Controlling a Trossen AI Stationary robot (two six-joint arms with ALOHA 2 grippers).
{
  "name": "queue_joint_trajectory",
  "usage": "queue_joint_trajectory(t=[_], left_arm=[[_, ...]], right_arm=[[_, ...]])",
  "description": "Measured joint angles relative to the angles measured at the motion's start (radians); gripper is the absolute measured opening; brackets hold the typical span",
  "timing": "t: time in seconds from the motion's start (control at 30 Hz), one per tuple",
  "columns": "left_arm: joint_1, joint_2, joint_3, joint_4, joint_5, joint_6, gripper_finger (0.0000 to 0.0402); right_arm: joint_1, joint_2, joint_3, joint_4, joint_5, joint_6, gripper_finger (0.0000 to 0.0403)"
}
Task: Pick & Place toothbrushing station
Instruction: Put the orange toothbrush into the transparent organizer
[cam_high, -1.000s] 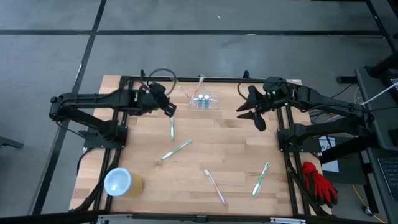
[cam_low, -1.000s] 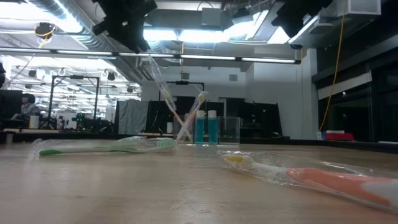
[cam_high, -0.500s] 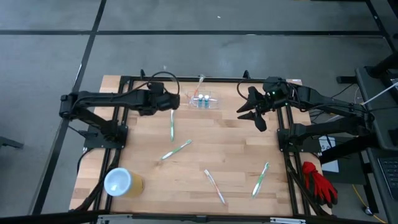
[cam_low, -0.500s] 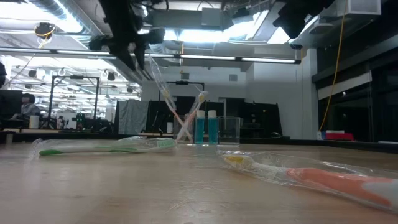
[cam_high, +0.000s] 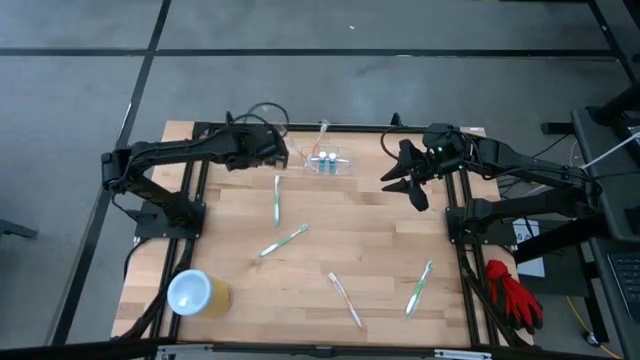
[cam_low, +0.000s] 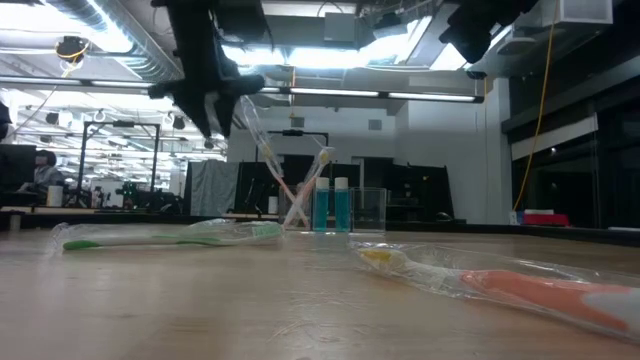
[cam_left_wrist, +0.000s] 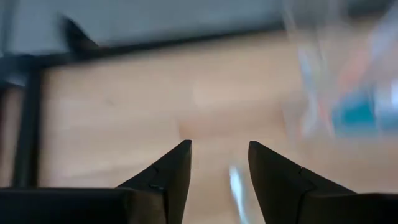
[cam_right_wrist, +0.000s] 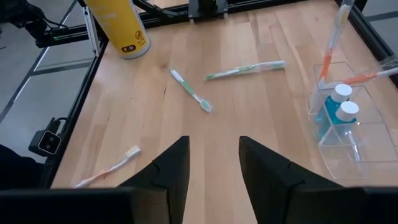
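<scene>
The clear plastic holder (cam_high: 329, 163) stands on its base at the far middle of the table. It holds two blue bottles and a few leaning toothbrushes, and it also shows in the low view (cam_low: 340, 208) and the right wrist view (cam_right_wrist: 347, 127). My left gripper (cam_high: 277, 156) is open and empty, hovering just left of the holder, which is a blur ahead of it in the left wrist view (cam_left_wrist: 345, 93). My right gripper (cam_high: 404, 183) is open and empty, hovering right of the holder.
Several wrapped toothbrushes lie loose on the wood: one near the left gripper (cam_high: 276, 200), one mid-table (cam_high: 285, 240), and two near the front (cam_high: 345, 300) (cam_high: 418, 288). A yellow cup with a white top (cam_high: 197, 293) stands at the front left. A black frame (cam_high: 300, 127) edges the table.
My left gripper has swung a little toward the table's far edge and turned to point at the clear holder, and its arm has shifted toward the right. It stays open. The holder and the toothbrushes have kept still.
</scene>
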Motion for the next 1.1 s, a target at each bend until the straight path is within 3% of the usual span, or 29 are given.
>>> queue_joint_trajectory(t=[0.23,0.47,0.63,0.83,0.97,1.1], left_arm=[[-0.083,0.004,-0.099,0.092,0.373,0.236,0.0151],[-0.302,0.001,-0.146,0.308,0.575,0.372,0.0139],[-0.467,0.000,-0.154,0.518,0.524,0.383,0.0131],[-0.612,0.001,-0.154,0.557,0.401,0.378,0.0123],[-0.677,0.037,-0.154,0.569,0.393,0.435,0.0124],[-0.699,0.107,-0.154,0.627,0.455,0.396,0.0125]], right_arm=[[0.000,0.000,0.000,-0.056,0.000,-0.005,0.0139],[0.000,0.000,0.000,-0.099,-0.022,-0.001,0.0139],[0.000,0.000,0.000,-0.099,-0.045,0.016,0.0139],[0.007,0.000,0.000,-0.099,-0.114,0.020,0.0139],[0.035,0.000,0.000,-0.098,-0.135,0.019,0.0139],[0.071,0.000,0.000,-0.098,-0.134,0.023,0.0139]])
